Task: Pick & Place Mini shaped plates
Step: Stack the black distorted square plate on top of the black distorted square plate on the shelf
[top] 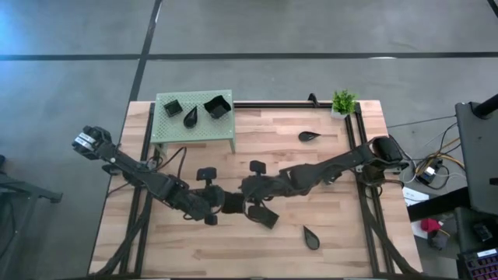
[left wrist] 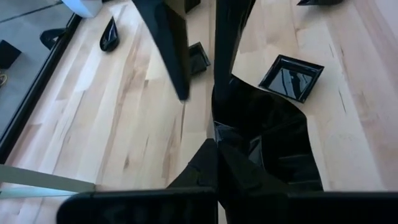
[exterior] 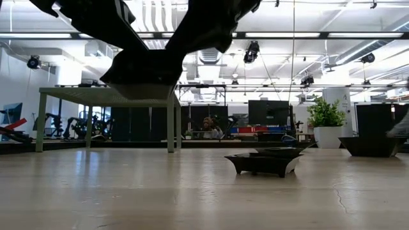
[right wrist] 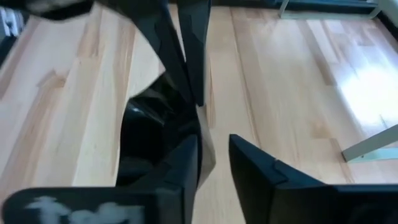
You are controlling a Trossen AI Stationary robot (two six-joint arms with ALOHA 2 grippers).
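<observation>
A small black square plate [top: 231,204] hangs in the air over the table's near middle, between both grippers; the low view shows the plate [exterior: 144,80] well above the wood. My left gripper [top: 214,211] is shut on it from the left. My right gripper [top: 247,204] is open, its fingers [right wrist: 180,171] standing astride the plate's opposite rim [right wrist: 205,149]; I cannot tell whether they touch it. Three black plates lie on the green stand [top: 163,132]. Two leaf plates [top: 309,137] [top: 311,237] and two square plates [left wrist: 291,76] [left wrist: 198,57] rest flat on the table. My left gripper pinches the square plate's rim [left wrist: 227,134] between its two fingers [right wrist: 189,56], slanting down from the table's left. The plate is lifted clear of the table and sticks out beyond the fingertips toward my right gripper.
The green stand sits at the far left of the table, a small potted plant [top: 343,102] at the far right corner. Black rails [top: 366,194] run along both table sides. Bare wood lies at the near left and between the stand and the far leaf plate.
</observation>
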